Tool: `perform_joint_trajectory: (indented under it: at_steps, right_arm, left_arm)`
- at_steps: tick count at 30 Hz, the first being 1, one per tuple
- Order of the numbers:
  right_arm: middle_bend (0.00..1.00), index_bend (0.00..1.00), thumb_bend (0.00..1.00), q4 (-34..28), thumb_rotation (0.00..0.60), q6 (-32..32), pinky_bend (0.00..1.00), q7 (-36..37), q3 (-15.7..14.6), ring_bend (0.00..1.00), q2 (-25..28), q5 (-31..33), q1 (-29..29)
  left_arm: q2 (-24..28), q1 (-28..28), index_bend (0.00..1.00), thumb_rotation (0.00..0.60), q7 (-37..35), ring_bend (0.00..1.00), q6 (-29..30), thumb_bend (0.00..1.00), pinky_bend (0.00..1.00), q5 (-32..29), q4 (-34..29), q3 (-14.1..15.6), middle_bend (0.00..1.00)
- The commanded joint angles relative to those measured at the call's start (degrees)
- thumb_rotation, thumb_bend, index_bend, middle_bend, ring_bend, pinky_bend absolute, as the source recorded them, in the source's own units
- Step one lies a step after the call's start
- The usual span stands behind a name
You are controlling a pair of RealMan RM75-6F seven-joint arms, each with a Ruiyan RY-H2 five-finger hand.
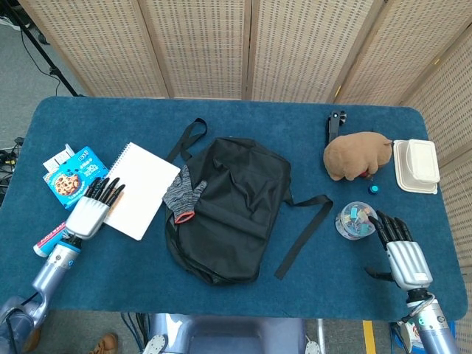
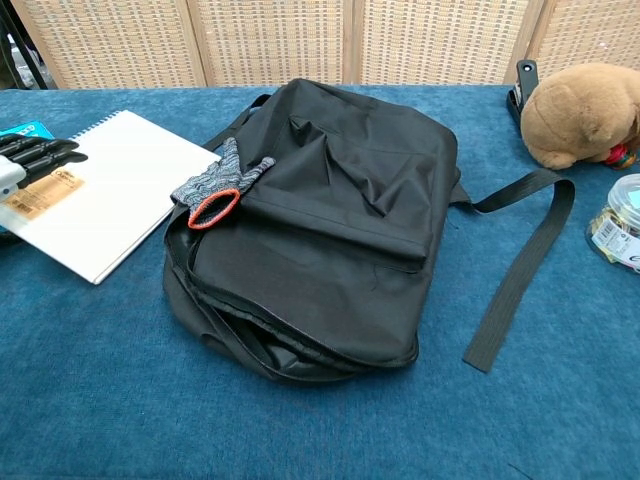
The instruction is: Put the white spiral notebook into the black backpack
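The white spiral notebook (image 1: 144,190) (image 2: 110,190) lies left of the black backpack (image 1: 228,210) (image 2: 320,240), its right corner close to the bag. My left hand (image 1: 92,210) (image 2: 28,160) grips the notebook's left edge, with fingers laid over the brown label on top and the thumb hidden. That edge looks slightly raised off the cloth. The backpack lies flat, and its opening gapes along the near side in the chest view. My right hand (image 1: 402,251) rests open at the table's right front, holding nothing.
A grey knit glove (image 1: 183,193) (image 2: 215,190) lies on the backpack's left side, next to the notebook. A loose strap (image 1: 302,236) trails to the right. A cookie packet (image 1: 74,177), a brown plush toy (image 1: 358,155), a white box (image 1: 417,166) and a clip jar (image 1: 355,221) stand around.
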Motion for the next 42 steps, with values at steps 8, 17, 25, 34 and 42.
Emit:
perform_joint_trajectory:
  at_steps: [8, 17, 25, 34, 42]
  right_arm:
    - [0.0, 0.0, 0.0, -0.29, 0.6, -0.08, 0.0, 0.0, -0.02, 0.0, 0.31, -0.33, -0.12]
    - [0.0, 0.0, 0.0, -0.74, 0.6, -1.92, 0.0, 0.77, -0.59, 0.0, 1.16, -0.93, 0.52]
    - [0.0, 0.0, 0.0, -4.61, 0.6, -8.14, 0.0, 4.77, -1.23, 0.0, 4.02, -1.95, 4.0]
    - [0.09, 0.11, 0.0, -11.26, 0.6, -18.51, 0.0, 9.57, -0.07, 0.0, 6.28, -2.8, 11.64]
    - [0.16, 0.19, 0.0, -16.52, 0.6, -27.56, 0.0, 8.89, 3.03, 0.01, 2.63, 1.25, 18.82]
  left_arm:
    - [-1.49, -1.92, 0.23, 0.6, 0.07, 0.12, 1.88, 0.52, 0.27, 0.18, 1.58, -0.29, 0.11]
    - [-1.92, -2.8, 0.66, 0.6, -0.6, 0.41, 5.98, 0.52, 0.45, 0.37, 3.29, -0.51, 0.5]
    - [-1.01, -5.06, 0.81, 0.6, -0.32, 0.5, 8.24, 0.53, 0.51, -0.98, 3.39, -2.35, 0.63]
    - [1.64, -8.73, 0.81, 0.6, 0.47, 0.51, 9.15, 0.53, 0.51, -2.51, 0.48, -4.65, 0.63]
    - [3.18, -11.64, 0.81, 0.6, 3.18, 0.51, 8.0, 0.53, 0.51, -2.93, -2.96, -5.61, 0.63]
